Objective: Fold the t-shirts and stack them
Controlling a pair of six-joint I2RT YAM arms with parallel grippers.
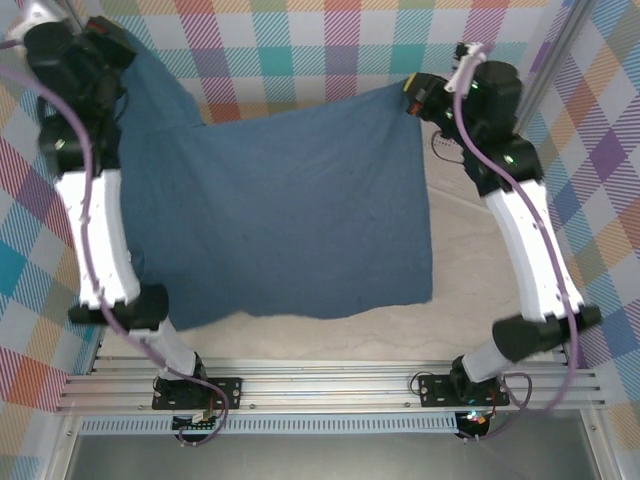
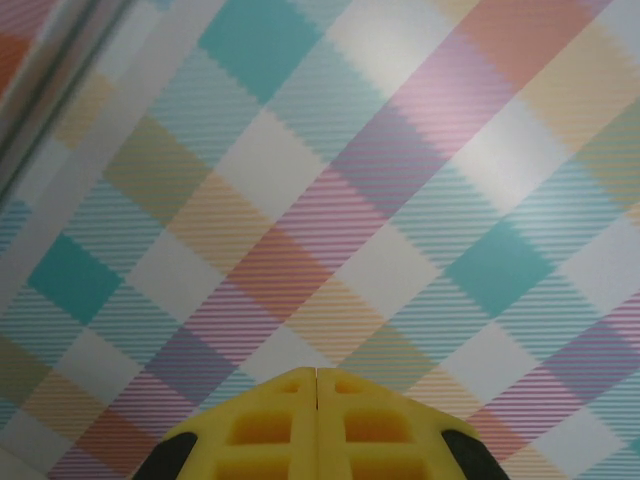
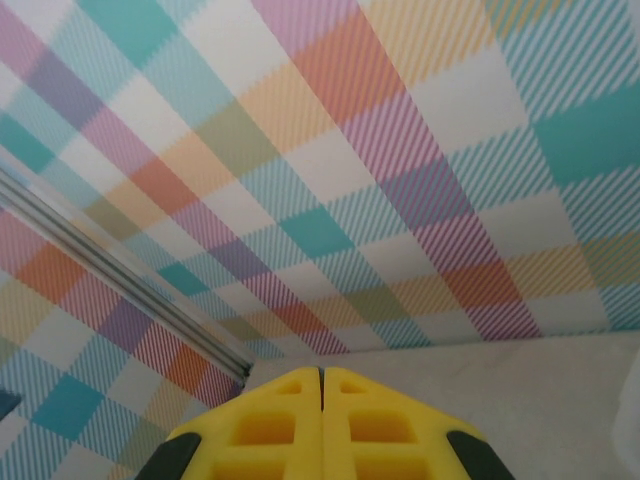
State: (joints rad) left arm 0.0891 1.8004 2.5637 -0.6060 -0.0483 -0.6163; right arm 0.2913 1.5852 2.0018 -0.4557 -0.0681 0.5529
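Observation:
The dark slate-blue t-shirt hangs spread out in the air between my two raised arms, and its lower edge droops toward the table. My left gripper holds the shirt's upper left corner at the far left. My right gripper holds its upper right corner. In the left wrist view the yellow fingertips of the left gripper are pressed together, facing the plaid wall. In the right wrist view the right gripper is likewise shut. The pinched fabric is hidden under the fingers in both wrist views.
Plaid walls enclose the back and both sides. The beige table shows to the right of and below the shirt. An aluminium rail carries both arm bases at the near edge. A metal frame post stands in the corner.

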